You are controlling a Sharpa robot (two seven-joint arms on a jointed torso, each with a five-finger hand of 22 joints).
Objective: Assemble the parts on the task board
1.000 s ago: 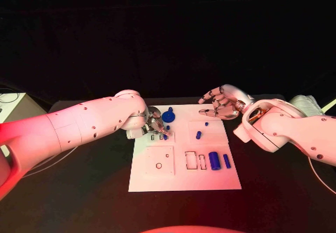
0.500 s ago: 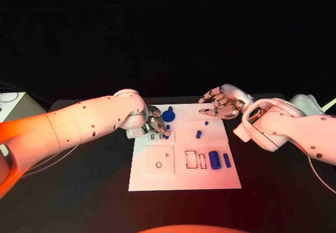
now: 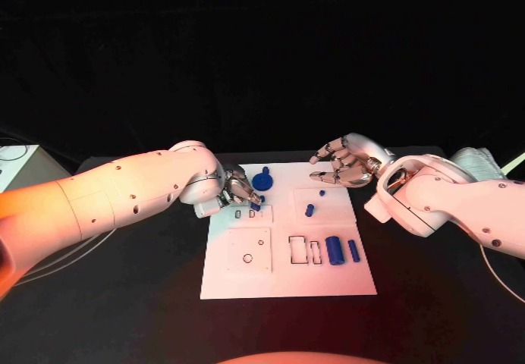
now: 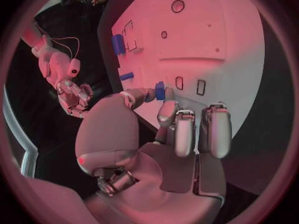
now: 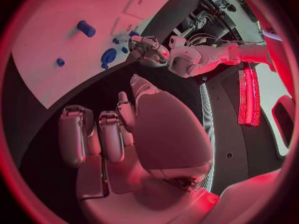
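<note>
Since a second ago we see our left hand (image 3: 239,191) drawn back a little toward the task board's left edge, where earlier it was over the two small slots near that edge; the right hand has hardly shifted.

We find the left hand now over the far left part of the white task board (image 3: 287,280), pinching a small blue part (image 4: 160,90) between thumb and a fingertip, its other fingers (image 4: 215,129) curled. From the left wrist we see that part held just above the two small slots (image 4: 190,84).

Our right hand (image 3: 344,164) hovers at the board's far right corner, fingers loosely curled and apart, holding nothing.

On the task board, which lies in the middle of the black counter (image 3: 131,303), a round blue part (image 3: 262,181) sits near the far edge, just beside the left hand. A short blue peg (image 3: 311,210) lies right of centre, and a tiny blue piece (image 3: 322,192) lies beyond it. Near the right edge a thick blue cylinder (image 3: 334,250) and a thinner blue pin (image 3: 353,251) lie side by side, next to the rectangular slots (image 3: 297,250). A small round hole (image 3: 247,258) marks the left near quarter.
</note>
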